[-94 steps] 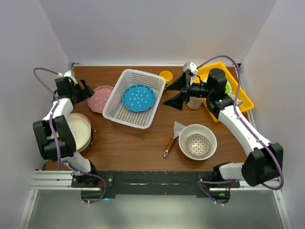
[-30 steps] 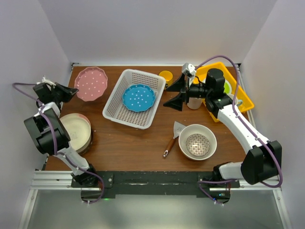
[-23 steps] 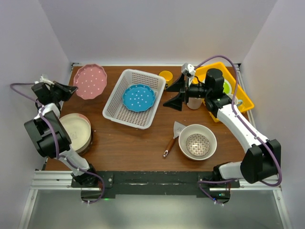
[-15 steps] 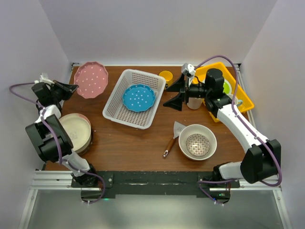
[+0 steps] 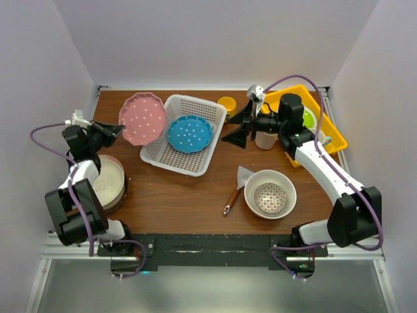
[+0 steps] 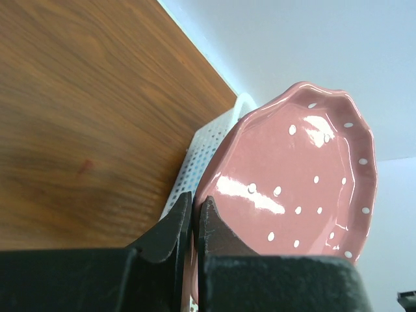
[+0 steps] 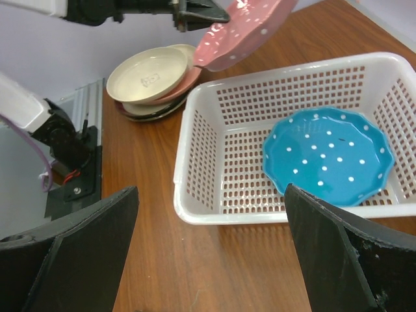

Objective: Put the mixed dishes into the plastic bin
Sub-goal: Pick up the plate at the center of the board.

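The pink dotted plate (image 5: 143, 119) hangs tilted in the air at the left rim of the plastic bin (image 5: 154, 145), above the table. My left gripper (image 5: 116, 130) is shut on its left edge; in the left wrist view the fingertips (image 6: 207, 209) pinch the rim of the pink plate (image 6: 292, 182). A blue dotted plate (image 5: 189, 132) lies inside the bin. My right gripper (image 5: 236, 127) stands open and holds nothing, just right of the bin; it looks across the bin (image 7: 195, 214), the blue plate (image 7: 328, 156) and the raised pink plate (image 7: 240, 29).
A stack of plates (image 5: 107, 181) with a cream one on top sits at the left edge. A large cream bowl (image 5: 284, 184) holding a small patterned bowl, and a spatula (image 5: 234, 189), lie front right. A yellow mug (image 5: 227, 104) and a yellow tray (image 5: 329, 130) stand at the back.
My left arm has carried the pink plate from the back left corner rightwards and nearer, up to the bin's left rim. The right arm has barely moved.
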Tool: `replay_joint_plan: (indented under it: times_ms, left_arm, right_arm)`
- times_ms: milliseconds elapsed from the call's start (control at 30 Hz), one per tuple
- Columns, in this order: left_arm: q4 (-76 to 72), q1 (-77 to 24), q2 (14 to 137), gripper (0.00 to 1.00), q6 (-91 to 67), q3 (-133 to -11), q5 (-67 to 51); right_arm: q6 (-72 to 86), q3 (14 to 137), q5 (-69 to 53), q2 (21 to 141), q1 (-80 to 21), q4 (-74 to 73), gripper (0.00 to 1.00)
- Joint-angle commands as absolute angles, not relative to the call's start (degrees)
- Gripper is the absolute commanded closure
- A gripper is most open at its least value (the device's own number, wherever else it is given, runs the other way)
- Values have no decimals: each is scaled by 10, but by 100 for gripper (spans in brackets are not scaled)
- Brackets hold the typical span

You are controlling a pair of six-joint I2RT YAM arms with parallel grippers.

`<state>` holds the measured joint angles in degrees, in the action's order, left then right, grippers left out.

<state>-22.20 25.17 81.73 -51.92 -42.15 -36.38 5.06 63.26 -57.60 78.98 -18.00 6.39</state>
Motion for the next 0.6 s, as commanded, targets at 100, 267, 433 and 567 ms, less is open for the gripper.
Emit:
replay_joint_plan:
  times_ms: [100,267,433,567]
  left_arm:
    - [-325,221,710,100,-591,-370,-338]
    - [-323,202,652,100,-599,-324,-307]
    - [-323,174,597,100,-606,-278,-269]
    - [-323,156,558,100,-613,-239,-244]
  right_arm:
    - [79,641,-510,801,-190,66,3]
    - [93,642,-463,814,-227,63,4]
    - [118,647,-408,824,-271,58,5]
    - [140,643,-347,829,-293,65,3]
